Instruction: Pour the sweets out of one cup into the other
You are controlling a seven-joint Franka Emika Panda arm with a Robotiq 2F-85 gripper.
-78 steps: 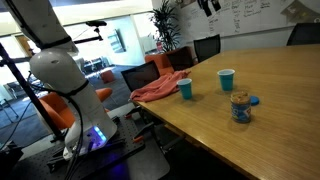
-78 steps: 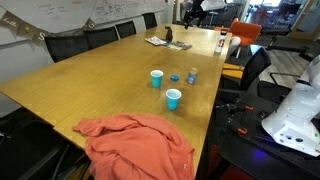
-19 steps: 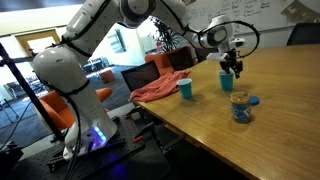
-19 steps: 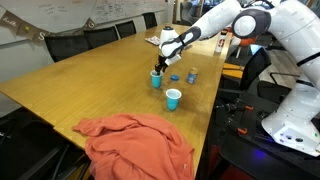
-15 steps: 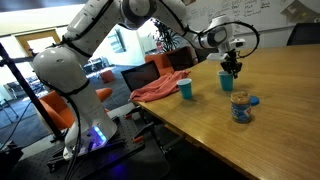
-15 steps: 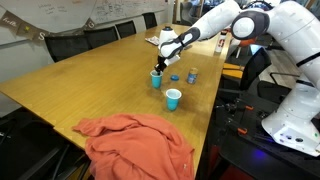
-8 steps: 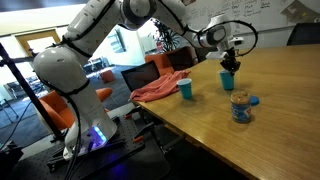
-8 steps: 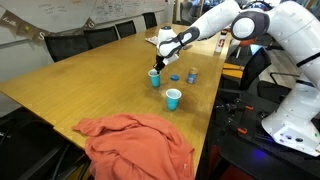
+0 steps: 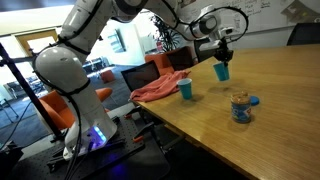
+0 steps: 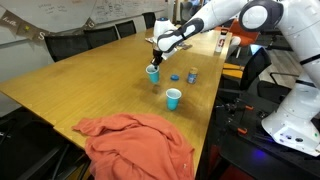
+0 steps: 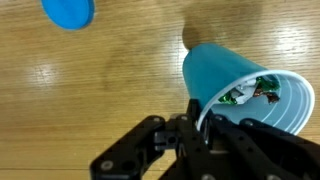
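Two blue cups (image 9: pixel 221 70) (image 9: pixel 185 89), one jar (image 9: pixel 240 106), perhaps one blue lid (image 9: pixel 254 101), one orange cloth (image 9: pixel 158 86)

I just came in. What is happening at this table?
The white robot arm holds a blue cup by its rim in its jaws, raised above the wooden table. Coloured sweets lie inside it. The second blue cup stands near the orange cloth. Pouring has not started yet.
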